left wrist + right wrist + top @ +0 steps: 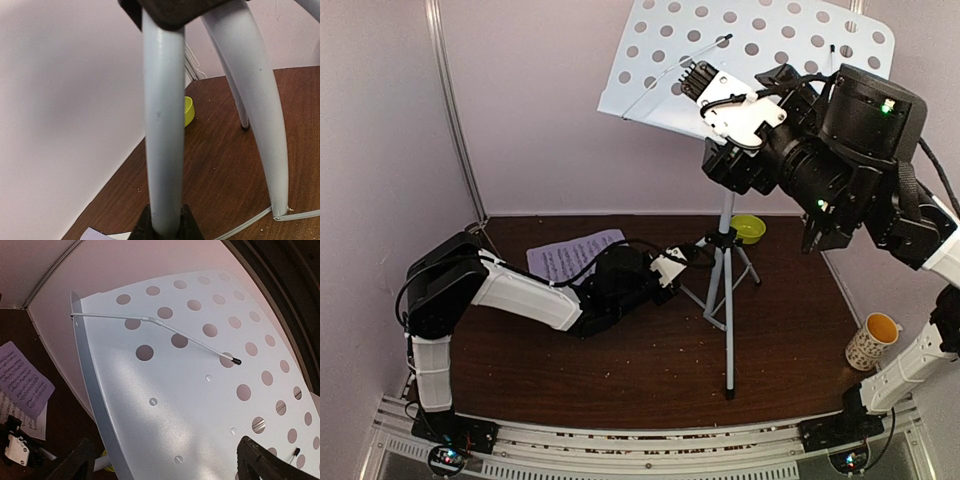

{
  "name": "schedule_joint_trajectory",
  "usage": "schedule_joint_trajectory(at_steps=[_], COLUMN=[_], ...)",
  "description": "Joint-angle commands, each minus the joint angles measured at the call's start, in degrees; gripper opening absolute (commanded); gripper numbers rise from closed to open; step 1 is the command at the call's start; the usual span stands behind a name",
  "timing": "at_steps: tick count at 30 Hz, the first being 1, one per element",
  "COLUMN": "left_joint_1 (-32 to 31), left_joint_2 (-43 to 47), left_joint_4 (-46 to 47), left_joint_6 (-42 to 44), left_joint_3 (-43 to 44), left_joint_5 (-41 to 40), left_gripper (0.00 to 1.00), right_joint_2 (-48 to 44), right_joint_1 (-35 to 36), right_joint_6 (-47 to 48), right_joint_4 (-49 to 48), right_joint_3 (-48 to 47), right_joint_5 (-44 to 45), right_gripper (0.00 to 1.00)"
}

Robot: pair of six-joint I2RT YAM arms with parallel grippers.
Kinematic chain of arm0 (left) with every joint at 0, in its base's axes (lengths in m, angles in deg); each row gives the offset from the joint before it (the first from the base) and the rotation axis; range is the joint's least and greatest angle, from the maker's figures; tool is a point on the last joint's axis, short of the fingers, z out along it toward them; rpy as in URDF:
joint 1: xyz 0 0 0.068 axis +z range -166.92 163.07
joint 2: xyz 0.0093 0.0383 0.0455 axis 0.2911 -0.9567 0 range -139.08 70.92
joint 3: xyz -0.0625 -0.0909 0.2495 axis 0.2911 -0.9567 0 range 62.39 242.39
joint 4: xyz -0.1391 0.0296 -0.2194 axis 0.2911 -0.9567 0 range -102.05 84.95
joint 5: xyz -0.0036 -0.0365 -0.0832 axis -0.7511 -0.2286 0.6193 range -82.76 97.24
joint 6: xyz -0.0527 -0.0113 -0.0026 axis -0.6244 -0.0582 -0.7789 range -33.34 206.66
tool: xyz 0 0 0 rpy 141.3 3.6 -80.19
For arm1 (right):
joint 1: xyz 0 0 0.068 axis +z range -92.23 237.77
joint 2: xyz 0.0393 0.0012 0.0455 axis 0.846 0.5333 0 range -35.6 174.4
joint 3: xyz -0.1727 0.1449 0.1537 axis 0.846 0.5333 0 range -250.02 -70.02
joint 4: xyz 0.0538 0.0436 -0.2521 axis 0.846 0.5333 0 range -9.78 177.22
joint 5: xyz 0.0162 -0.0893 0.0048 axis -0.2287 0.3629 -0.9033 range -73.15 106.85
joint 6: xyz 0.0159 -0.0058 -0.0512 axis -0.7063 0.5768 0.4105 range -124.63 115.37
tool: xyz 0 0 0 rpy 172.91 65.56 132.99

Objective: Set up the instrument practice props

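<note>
The left gripper [678, 262] pinches a tripod leg [162, 130] of the music stand [725, 300], mid-table. The right gripper [698, 78], fingers spread, hovers by its perforated desk [760, 40] at one o'clock. The base is best kept pinned while the desk is angled gently.

- The claw [165, 226] at 6 o'clock grips a pale tripod leg [163, 125] that runs up to 12 o'clock.
- A second leg [262, 120] at 3 o'clock has its foot on the brown counter [220, 170].
- A yellow-green bowl [188, 111] sits behind, near centre.
</note>
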Motion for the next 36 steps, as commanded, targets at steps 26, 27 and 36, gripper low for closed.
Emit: schedule_joint_trajectory(at_steps=[26, 27, 36], left_joint_1=[-1.2, -1.2, -0.3], left_joint_2=[6.9, 7.5, 10.3], left_joint_4=[-2.3, -2.3, -4.1], left_joint_6=[0.1, 0.0, 0.0], left_joint_3=[-4.7, -5.2, -7.7], left_joint_5=[5.9, 5.9, 7.3], left_gripper=[0.36, 0.37, 0.36], right_joint_2=[-6.9, -6.9, -10.7], right_joint_1=[8.3, 8.3, 3.4], right_joint_6=[-44.5, -45.5, -63.7], right_joint_4=[4.5, 4.4, 2.8], right_joint_3=[20.1, 21.3, 34.9], right_joint_5=[-22.7, -22.2, -24.1], right_gripper=[1.0, 0.99, 0.95])
